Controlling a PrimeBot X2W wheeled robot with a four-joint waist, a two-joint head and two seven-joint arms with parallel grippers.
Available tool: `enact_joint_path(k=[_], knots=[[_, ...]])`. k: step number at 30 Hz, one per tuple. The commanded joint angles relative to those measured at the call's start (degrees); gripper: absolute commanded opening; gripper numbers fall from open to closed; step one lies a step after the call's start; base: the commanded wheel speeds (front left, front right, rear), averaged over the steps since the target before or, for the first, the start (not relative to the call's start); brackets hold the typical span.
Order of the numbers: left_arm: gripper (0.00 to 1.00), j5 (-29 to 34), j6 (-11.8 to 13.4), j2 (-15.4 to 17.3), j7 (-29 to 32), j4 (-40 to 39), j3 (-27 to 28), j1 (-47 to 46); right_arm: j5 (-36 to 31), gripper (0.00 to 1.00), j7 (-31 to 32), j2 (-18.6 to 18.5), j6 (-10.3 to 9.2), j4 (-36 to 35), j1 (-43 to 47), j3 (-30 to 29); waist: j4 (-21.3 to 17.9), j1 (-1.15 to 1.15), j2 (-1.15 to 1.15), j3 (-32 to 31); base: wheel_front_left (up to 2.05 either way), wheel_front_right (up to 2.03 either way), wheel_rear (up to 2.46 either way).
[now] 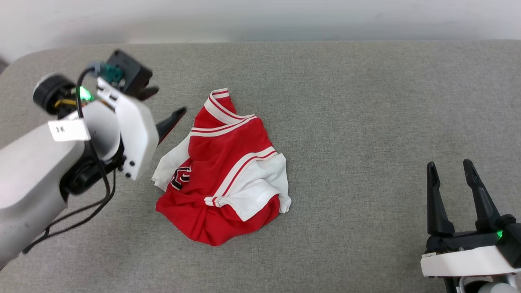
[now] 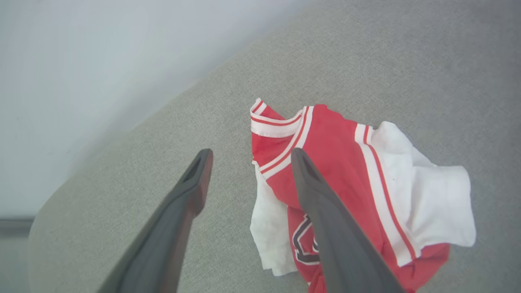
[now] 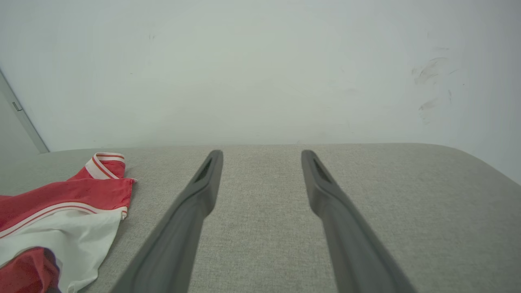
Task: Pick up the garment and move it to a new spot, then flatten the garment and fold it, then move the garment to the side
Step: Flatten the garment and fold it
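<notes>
The garment [image 1: 228, 162] lies crumpled (a white sleeve uppermost) mid-way across the grey surface [image 1: 346, 101]. The left gripper [image 1: 165, 103] hangs at its ten o'clock, fingers spread and empty. The right gripper [image 1: 449, 165], well apart at three o'clock, gapes empty too.

A grey woven surface [image 1: 366, 122] (rounded at its corners) meets a plain white wall [image 1: 260, 16].

Bright, even light casts only faint shadows beside the garment [image 1: 228, 162]; focus sharp.
</notes>
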Motion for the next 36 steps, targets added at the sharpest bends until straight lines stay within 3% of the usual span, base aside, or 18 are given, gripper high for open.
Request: enact_joint_path(k=[1,8,15,21,29,35,36], knots=[[1.0,0.0,0.19,-0.36,0.18,-0.63,0.08,-0.36,0.0,1.0,-0.09,0.16,-0.02,-0.06,0.07,-0.04,-0.02,0.01,0.0,0.05,0.0,0.0,0.0],[1.0,0.02,-1.6,-4.41,6.13,-4.98,-1.08,-5.82,-0.05,1.0,-0.09,0.16,-0.02,-0.37,-1.33,0.29,-1.14,0.01,0.0,1.22,0.0,0.0,0.0],[1.0,-1.65,-4.73,-10.85,16.08,-3.24,-6.02,-7.72,0.11,1.0,-0.09,0.16,-0.02,-0.7,-2.33,0.69,-3.53,0.01,0.0,3.04,0.0,0.0,0.0],[1.0,-1.48,-5.54,-14.2,23.54,-1.01,-7.83,-5.31,0.5,1.0,-0.09,0.16,-0.02,-0.94,-3.48,0.61,-5.9,0.01,0.0,5.03,0.0,0.0,0.0],[1.0,2.02,-5.6,-14.7,32.95,-2.57,-8.03,1.53,1.27,1.0,-0.09,0.16,-0.02,-0.98,-4.95,0.83,-8.08,0.01,0.0,7.8,0.0,0.0,0.0],[1.0,4.3,-5.61,-13.98,36.06,-0.48,-8.83,6.81,1.8,1.0,-0.09,0.16,-0.02,-0.71,-5.46,1.02,-8.7,0.01,0.0,8.92,0.0,0.0,0.0],[0.74,4.58,-5.61,-14.06,35.81,-0.13,-8.95,7.11,1.79,1.0,-0.09,0.16,-0.02,-0.68,-5.58,1.07,-8.75,0.01,0.0,8.96,0.0,0.0,0.0]])
